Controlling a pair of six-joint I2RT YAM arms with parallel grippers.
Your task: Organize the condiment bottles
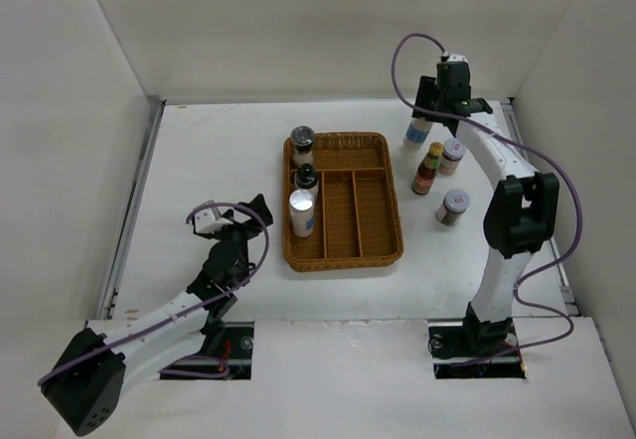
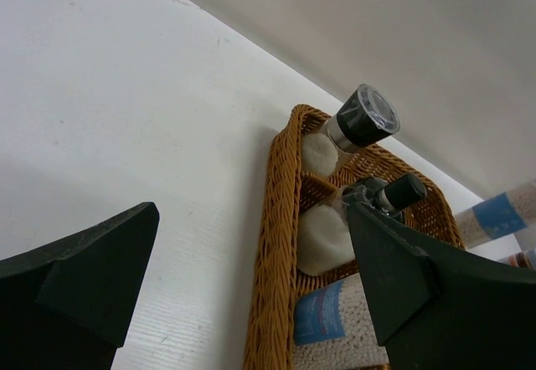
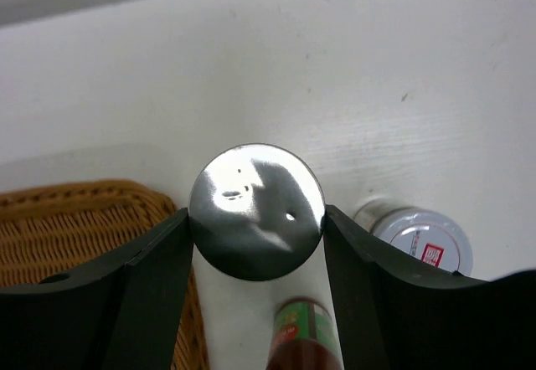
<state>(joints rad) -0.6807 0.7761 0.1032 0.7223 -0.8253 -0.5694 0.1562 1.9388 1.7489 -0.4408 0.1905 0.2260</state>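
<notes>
White walls close in a white tabletop [image 1: 199, 161], with a wicker basket [image 1: 343, 260] at its middle. The basket's left compartment already holds two bottles, and its back compartment one; its other compartments look bare.

Toward the tabletop's far edge, just off the basket's far right corner, stands the silver-capped shaker [image 1: 416, 133]. The right gripper [image 3: 256, 217] is over it, its fingers pressed against opposite sides of the round shiny cap. The left gripper [image 2: 251, 211] hangs spread wide and holding nothing, above the tabletop just left of the basket, facing it.

The main risk seems to lie in that grip. The hold is high on a smooth, round cap, so the shaker could slip or swivel out when lifted, or hang crooked if the pads sit off-centre. If the cap is loose, the body might stay behind.

Close neighbours add to the hazard. The red sauce bottle [image 1: 428, 169] and a pale-lidded jar [image 1: 453, 156] stand just nearer than the shaker, with another jar [image 1: 453, 206] closer to the near edge. A sideways drag or a swinging base could topple the tall, narrow sauce bottle. A low carry could also catch the basket's rim.
</notes>
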